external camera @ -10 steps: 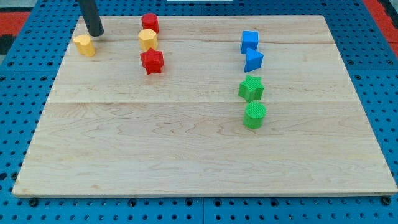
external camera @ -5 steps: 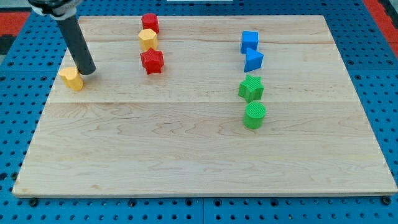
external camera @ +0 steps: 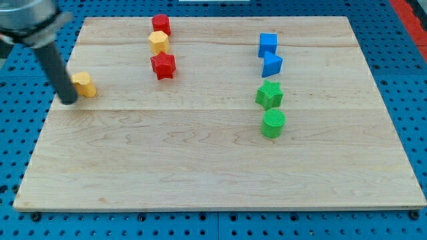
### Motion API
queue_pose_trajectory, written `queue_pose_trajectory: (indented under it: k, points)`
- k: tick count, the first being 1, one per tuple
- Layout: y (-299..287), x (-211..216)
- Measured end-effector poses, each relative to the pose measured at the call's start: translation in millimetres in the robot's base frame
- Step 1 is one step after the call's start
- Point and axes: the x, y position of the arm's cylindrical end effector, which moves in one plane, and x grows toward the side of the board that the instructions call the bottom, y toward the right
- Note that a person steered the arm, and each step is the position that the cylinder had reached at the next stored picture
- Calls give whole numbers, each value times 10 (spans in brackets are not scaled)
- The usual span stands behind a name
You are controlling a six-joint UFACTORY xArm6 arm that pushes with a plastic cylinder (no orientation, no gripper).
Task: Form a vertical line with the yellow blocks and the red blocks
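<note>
A: Where the board's left edge runs, my tip (external camera: 69,101) is set just left of the yellow block (external camera: 84,85); no grasping part is fitted.

B: Red block (external camera: 161,25), yellow block (external camera: 158,42), red star block (external camera: 163,65) are lined up in a column at top.

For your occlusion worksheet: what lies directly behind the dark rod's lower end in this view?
My tip rests on the wooden board, at the view's left of the nearer yellow block. The rod covers that block's left edge, so contact cannot be confirmed.
</note>
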Motion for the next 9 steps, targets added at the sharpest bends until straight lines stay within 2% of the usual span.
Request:
queue_pose_trajectory:
  k: [1,2,3,4,5,6,7,9]
  points:
    - [-146,-370]
    - [841,-277]
    - [1269,-4]
    - [893,79]
    - [896,757]
    - [1514,764]
    - [1520,349]
    - [1897,320]
